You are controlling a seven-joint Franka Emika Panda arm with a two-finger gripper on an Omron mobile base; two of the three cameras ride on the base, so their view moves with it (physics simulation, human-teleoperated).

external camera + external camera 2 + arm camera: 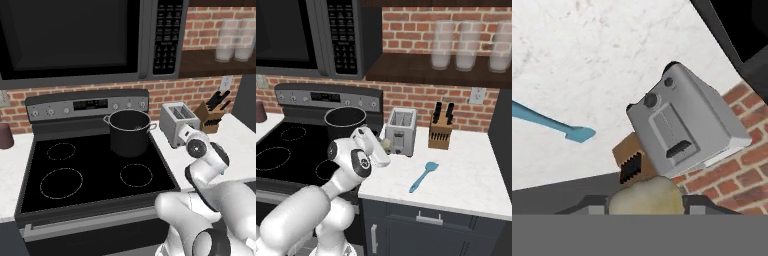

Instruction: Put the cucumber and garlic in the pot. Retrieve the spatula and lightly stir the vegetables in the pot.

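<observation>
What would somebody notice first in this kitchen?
Probably the big white robot arm in front, its pincer closed on a pale garlic bulb beside the silver toaster. Next, the dark pot on the black stove, and the blue spatula on the white counter.

You have the pale garlic (pixel 643 196) up off the counter; the dark pot (pixel 129 131) stands upright on the stove's back burner (blue spatula (pixel 423 176) flat on the counter).

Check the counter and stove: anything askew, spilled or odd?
Nothing stands out. Pot sits upright on the stove's back right burner, toaster and knife block stand upright, spatula lies flat on the counter. No spills.
</observation>
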